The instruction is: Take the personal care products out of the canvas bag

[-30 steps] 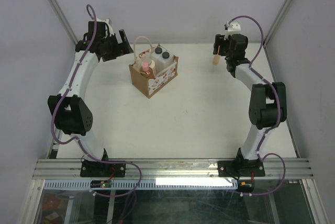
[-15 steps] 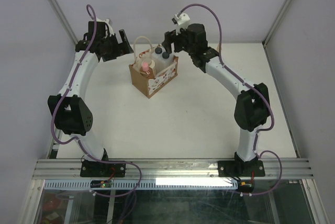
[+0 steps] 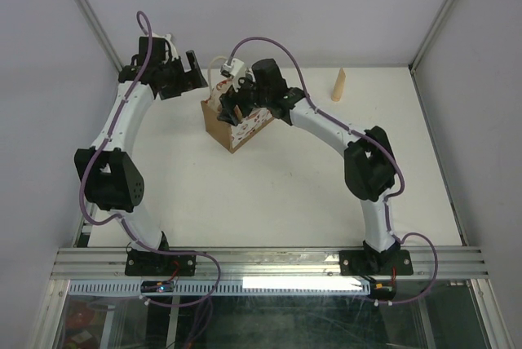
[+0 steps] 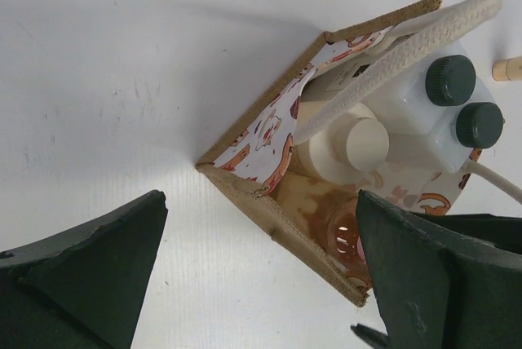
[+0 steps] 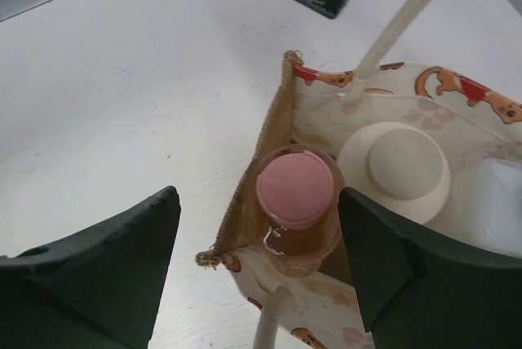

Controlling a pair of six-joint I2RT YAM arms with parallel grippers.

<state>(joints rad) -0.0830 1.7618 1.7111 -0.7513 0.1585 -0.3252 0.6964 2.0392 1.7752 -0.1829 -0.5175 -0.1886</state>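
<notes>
While four containers sit in the canvas bag (image 3: 218, 125), the pink-capped bottle (image 5: 295, 188) nearest, the cream bottle (image 5: 394, 165) and white bottles (image 4: 404, 111) behind, only the tan tube (image 3: 338, 86) stands out on the table (image 3: 285, 186) beyond. The right gripper (image 5: 259, 202), jaws spread, straddles the pink-capped bottle, apparently touching nothing; the left gripper (image 4: 261, 198) gapes empty.
</notes>
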